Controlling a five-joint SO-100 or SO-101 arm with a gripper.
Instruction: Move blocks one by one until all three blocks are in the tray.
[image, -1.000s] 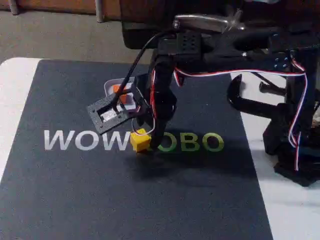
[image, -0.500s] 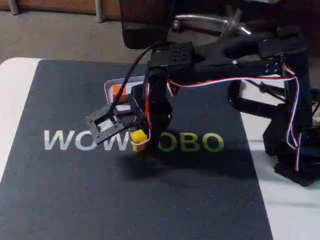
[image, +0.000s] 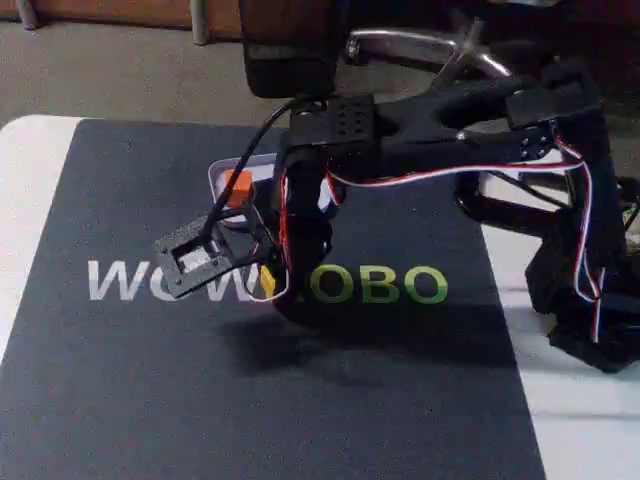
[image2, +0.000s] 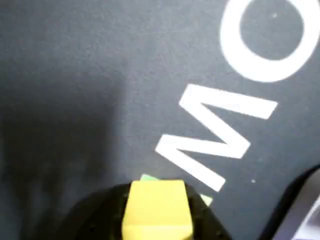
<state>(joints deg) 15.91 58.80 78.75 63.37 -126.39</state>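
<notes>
Fingers of the hand (image: 270, 283) are pinched on the yellow block (image2: 158, 209), which in the wrist view sits squarely at the bottom edge between dark finger parts, with the mat's white lettering passing beneath. In the fixed view just a sliver of yellow (image: 267, 283) shows under the wrist, over the printed word near the middle of the mat (image: 120, 380).

Small, matte and stiff-looking, the cube should be light and unlikely to slip; flat opposite faces are the sensible place to hold it, as the grip appears to do now.

Behind the arm, toward the far edge of the mat, the tray (image: 222, 172) shows its pale rim, with the orange block (image: 237, 185) inside it. I cannot find the purple block.

Compared with a second ago, the yellow block is still on the mat surface and is mostly hidden by the hand, the wrist has swung leftward in the fixed view, and the arm's upper link has risen. The orange block has stayed put.
</notes>
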